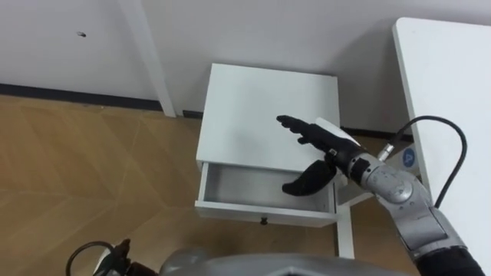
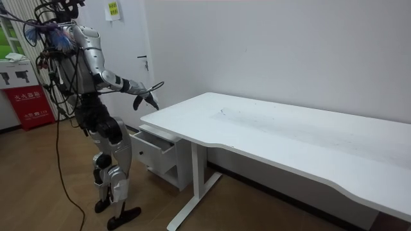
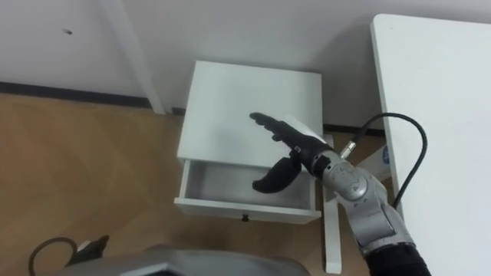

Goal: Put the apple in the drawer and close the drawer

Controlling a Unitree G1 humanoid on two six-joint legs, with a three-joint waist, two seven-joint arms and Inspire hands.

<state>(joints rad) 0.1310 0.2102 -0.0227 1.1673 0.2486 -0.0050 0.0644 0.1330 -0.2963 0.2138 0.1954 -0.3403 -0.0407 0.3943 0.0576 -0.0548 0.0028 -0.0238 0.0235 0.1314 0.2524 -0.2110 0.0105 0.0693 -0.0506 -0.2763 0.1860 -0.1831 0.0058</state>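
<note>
Drawer (image 1: 245, 188) open beneath the right hand (image 1: 326, 142), fingers spread straight, grasping nothing, over the white cabinet (image 1: 253, 103)

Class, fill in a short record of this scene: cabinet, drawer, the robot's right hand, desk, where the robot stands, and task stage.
cabinet: white, against the wall
drawer: pulled out
right hand: open, fingers straight, above the drawer's right end
desk: white, to the robot's right of the cabinet
robot: stands facing the cabinet, beside the desk's corner, right arm stretched forward
task stage: drawer not yet closed
</note>
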